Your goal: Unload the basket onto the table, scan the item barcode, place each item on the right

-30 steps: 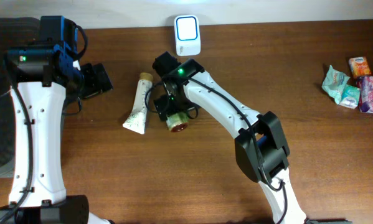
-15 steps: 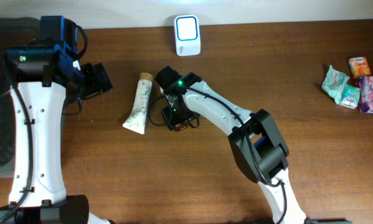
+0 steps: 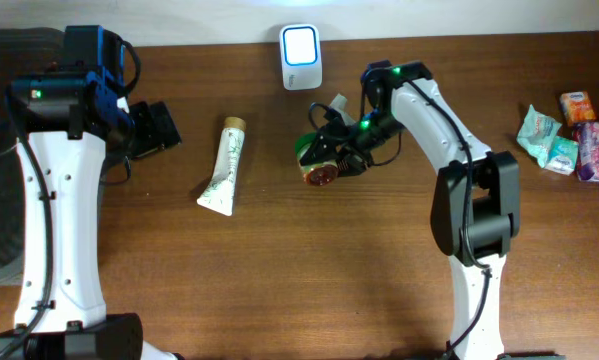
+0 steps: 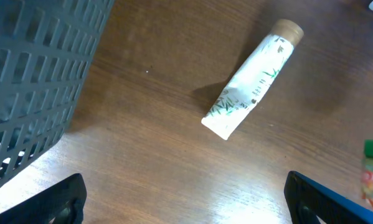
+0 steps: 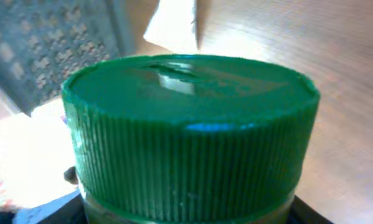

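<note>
- Jar [image 3: 321,172] with a green ribbed lid [image 3: 306,148], pinched on its side in the right gripper [image 3: 334,158], brownish base turned up toward the overhead camera.
- Held over the middle of the wooden table [image 3: 279,290], nearer the robot than the white barcode scanner [image 3: 301,57], a little to its right and apart from it.
- Clear gap between jar and tabletop.
- Same lid filling the right wrist view, ridges sharp and close, with only a dark sliver of the gripper showing beneath it.
- Left gripper [image 3: 154,128] spread wide and holding nothing, both fingers [image 4: 61,202] at the bottom corners of its own camera view, bare wood between them.
- White tube [image 3: 224,165] with a tan cap, flat on the table between the two grippers, cap toward the far edge, flat crimped end toward the robot, touching nothing.
- Edge of the jar also caught at the right border of the left wrist view, well apart from the tube.
- Grey mesh basket [image 4: 37,74] at the table's left end, beside the left arm.
- Cluster of small colourful packets [image 3: 564,135] at the table's far right, well apart from the jar and the scanner.
</note>
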Motion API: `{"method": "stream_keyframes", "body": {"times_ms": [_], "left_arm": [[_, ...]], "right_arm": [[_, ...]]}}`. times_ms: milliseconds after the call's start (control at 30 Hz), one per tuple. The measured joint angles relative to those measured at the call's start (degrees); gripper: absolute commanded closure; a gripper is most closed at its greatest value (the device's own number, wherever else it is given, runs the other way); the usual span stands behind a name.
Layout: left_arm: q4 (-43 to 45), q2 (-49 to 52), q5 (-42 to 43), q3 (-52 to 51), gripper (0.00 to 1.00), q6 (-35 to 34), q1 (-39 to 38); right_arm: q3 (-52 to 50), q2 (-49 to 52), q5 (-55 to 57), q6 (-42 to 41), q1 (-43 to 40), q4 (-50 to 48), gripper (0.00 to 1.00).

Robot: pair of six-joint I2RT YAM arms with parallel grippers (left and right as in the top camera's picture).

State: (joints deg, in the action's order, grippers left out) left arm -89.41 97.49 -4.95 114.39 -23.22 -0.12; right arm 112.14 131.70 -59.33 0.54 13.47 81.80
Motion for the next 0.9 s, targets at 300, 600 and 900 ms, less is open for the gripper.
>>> {"method": "stream_keyframes", "body": {"times_ms": [300,600,900], "left_arm": [[0.0,0.0,0.0,0.0,0.01,0.0,0.0],[0.0,0.0,0.0,0.0,0.01,0.0,0.0],[0.0,0.0,0.0,0.0,0.01,0.0,0.0]], "right_arm": [[0.0,0.0,3.5,8.6,0.1,1.8,0.43],[0.0,0.1,33.3,-7.3,2.6,-21.1,0.45],[-2.2,0.2,56.0,-19.2,12.2,-48.2,0.34]]}}
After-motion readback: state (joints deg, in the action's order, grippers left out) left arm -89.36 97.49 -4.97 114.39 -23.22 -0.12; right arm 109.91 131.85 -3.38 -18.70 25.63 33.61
